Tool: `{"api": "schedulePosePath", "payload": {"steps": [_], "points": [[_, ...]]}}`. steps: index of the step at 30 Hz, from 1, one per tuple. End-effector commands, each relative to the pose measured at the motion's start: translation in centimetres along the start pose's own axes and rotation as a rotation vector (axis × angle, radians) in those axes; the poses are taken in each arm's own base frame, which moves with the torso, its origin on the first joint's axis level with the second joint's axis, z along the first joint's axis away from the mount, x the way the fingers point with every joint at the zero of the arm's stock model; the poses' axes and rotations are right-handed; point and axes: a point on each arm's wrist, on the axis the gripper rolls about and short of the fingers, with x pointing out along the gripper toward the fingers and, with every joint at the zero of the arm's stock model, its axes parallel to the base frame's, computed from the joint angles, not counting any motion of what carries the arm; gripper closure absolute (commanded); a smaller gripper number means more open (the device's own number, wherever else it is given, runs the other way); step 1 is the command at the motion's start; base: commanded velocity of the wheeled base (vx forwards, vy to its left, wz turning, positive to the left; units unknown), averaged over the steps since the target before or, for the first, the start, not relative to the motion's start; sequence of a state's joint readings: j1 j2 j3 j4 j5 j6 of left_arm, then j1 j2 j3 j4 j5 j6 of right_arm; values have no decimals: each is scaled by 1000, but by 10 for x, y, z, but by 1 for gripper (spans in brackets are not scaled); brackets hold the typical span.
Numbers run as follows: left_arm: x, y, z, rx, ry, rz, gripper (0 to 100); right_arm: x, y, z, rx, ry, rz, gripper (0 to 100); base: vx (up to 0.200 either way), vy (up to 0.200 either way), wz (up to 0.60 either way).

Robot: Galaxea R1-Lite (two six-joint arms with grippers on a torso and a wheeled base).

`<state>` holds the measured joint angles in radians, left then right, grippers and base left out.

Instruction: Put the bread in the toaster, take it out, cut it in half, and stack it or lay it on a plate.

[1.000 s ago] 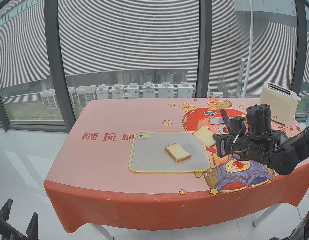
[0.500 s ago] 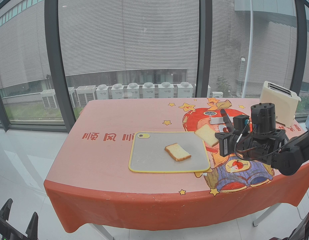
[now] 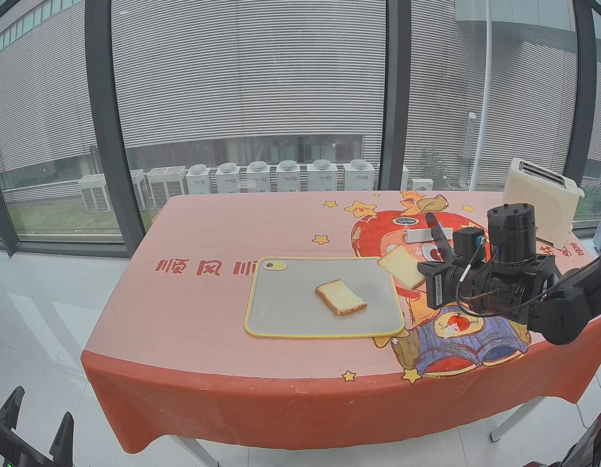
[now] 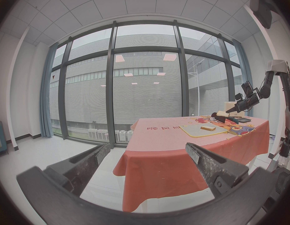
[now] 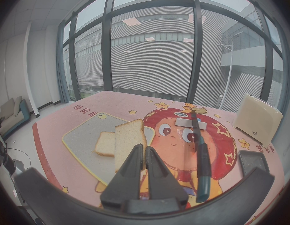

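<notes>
One slice of bread [image 3: 341, 297] [image 5: 105, 143] lies on the grey cutting board [image 3: 294, 299] [image 5: 82, 138]. My right gripper [image 3: 422, 272] [image 5: 144, 152] is shut on the edge of a second slice [image 3: 402, 266] [image 5: 130, 139] and holds it above the board's right edge. The cream toaster [image 3: 542, 199] [image 5: 256, 117] stands at the table's far right corner. A knife [image 3: 433, 235] [image 5: 199, 144] with a dark handle lies on the cloth between the board and the toaster. My left gripper [image 4: 148, 152] [image 3: 35, 423] hangs open, low and well off the table's left front.
The table carries an orange printed cloth [image 3: 216, 241]. A dark flat square object [image 5: 253, 160] lies near the toaster on the near side. Tall windows stand right behind the table. From the left wrist view the table [image 4: 170, 141] is far off.
My right gripper has carried the held slice slightly to the right, away from the board. The head camera shifted a little, so the whole scene slid left. The left arm is unchanged.
</notes>
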<state>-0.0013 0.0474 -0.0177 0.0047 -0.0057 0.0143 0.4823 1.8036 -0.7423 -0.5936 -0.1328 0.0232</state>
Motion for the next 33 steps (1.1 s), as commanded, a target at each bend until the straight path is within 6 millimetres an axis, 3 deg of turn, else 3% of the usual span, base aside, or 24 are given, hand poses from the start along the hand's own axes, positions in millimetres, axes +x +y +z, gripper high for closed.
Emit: {"api": "schedulePosePath", "payload": {"steps": [1, 19, 33], "points": [[1, 0, -5, -1, 19, -1, 0, 0, 0, 0, 0, 0, -3, 100, 0, -200, 0], [1, 0, -5, -2, 19, -2, 0, -5, -2, 2, 4, -10, -5, 100, 0, -200, 0], [1, 0, -5, -2, 19, -1, 0, -14, -15, -2, 23, -7, -41, 100, 0, -200, 0]]}}
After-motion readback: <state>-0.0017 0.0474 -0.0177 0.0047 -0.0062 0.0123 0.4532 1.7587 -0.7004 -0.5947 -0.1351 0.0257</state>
